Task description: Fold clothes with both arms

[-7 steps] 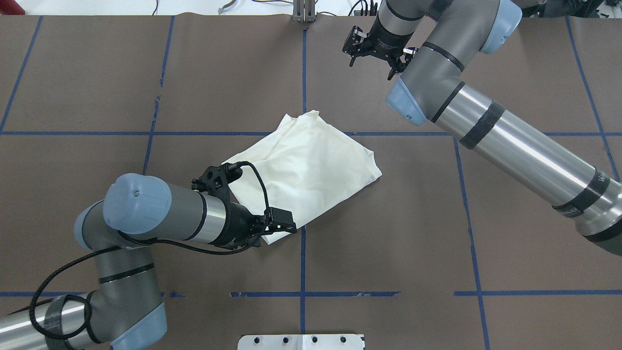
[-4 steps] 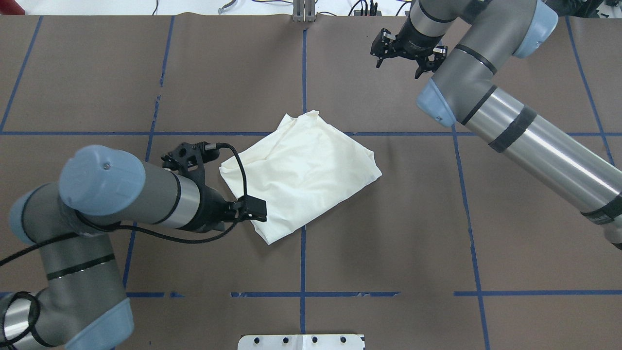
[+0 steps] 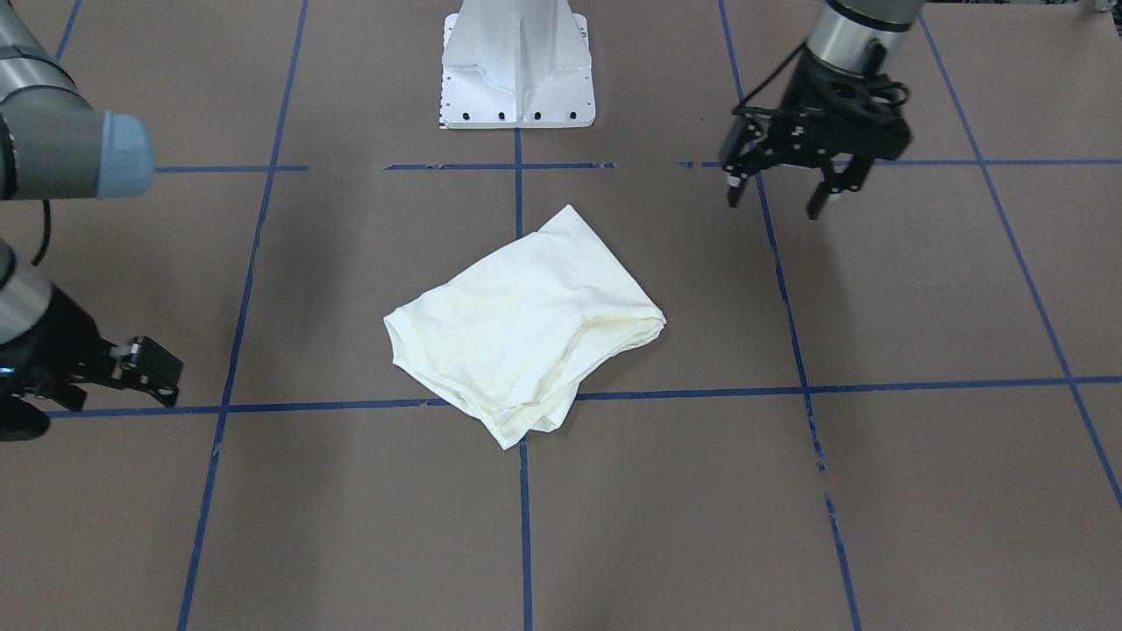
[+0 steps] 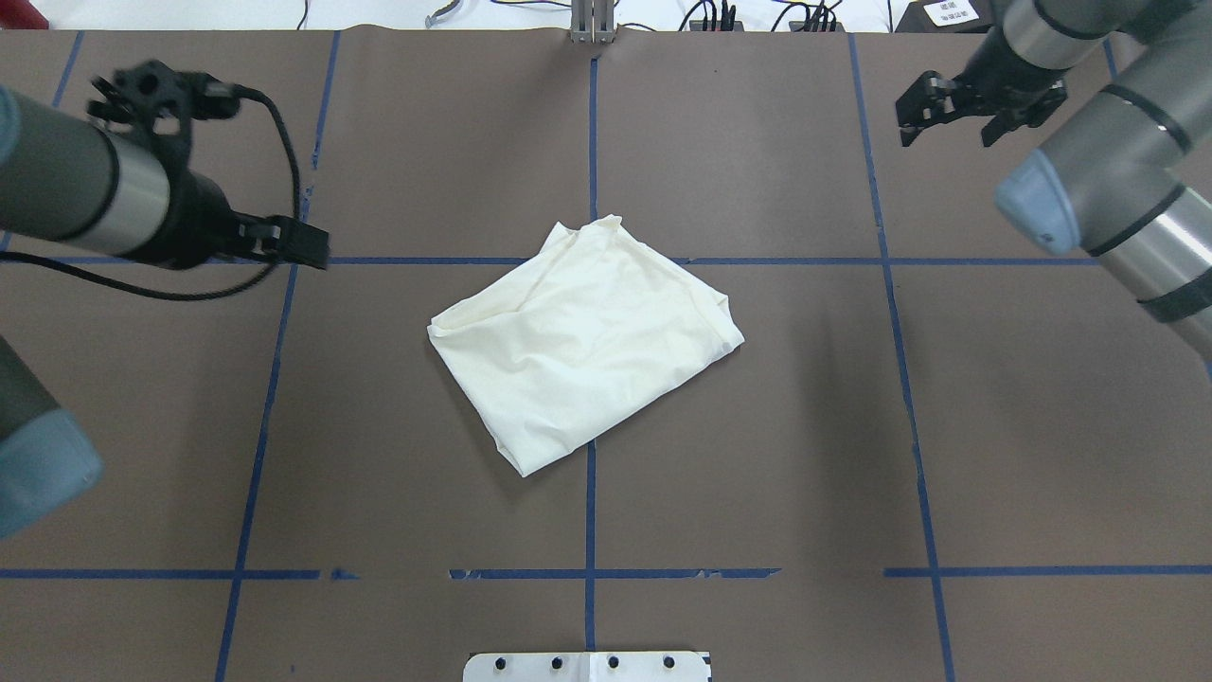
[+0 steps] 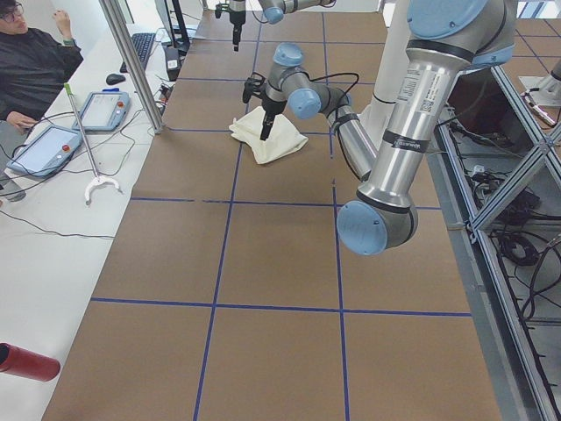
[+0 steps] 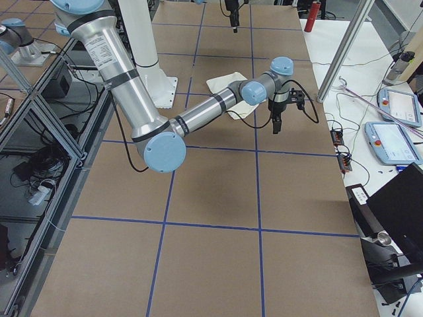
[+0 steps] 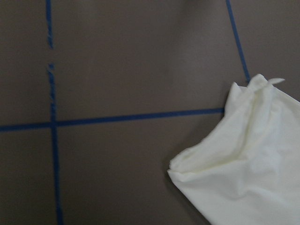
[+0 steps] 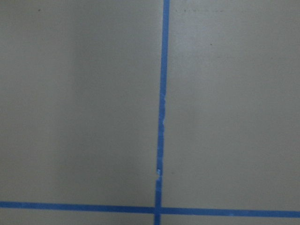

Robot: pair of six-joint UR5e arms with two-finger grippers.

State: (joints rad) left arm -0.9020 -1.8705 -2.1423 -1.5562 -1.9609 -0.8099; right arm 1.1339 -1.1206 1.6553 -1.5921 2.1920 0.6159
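The left arm (image 4: 85, 194) has pulled back from the near-left edge of the shirt (image 4: 587, 341), where its gripper was half a second ago, and now it is out at the far left of the table (image 4: 757, 426). The right arm (image 4: 1098, 180) has also gone further out, to its own side. The shirt itself has not changed its place or its shape.

The shirt lies in the middle of the table, folded into a rough, slanted rectangle, cream-white on the side I can see. It lies over the crossing of two blue tape lines (image 4: 590, 511), and nothing touches it. From the operators' side its folded edges (image 3: 605, 329) show as some layers, one on another.

The left gripper (image 3: 776, 197) hangs above a tape crossing, well apart from the shirt, with its two fingers clearly spread and nothing between them. The right gripper (image 4: 947, 133) is near the far right corner, and its fingers also stand apart and hold nothing.

The left wrist camera shows one corner of the shirt (image 7: 248, 168) low at the right. The right wrist camera shows only table and tape. A person (image 5: 31, 66) sits at the side bench.
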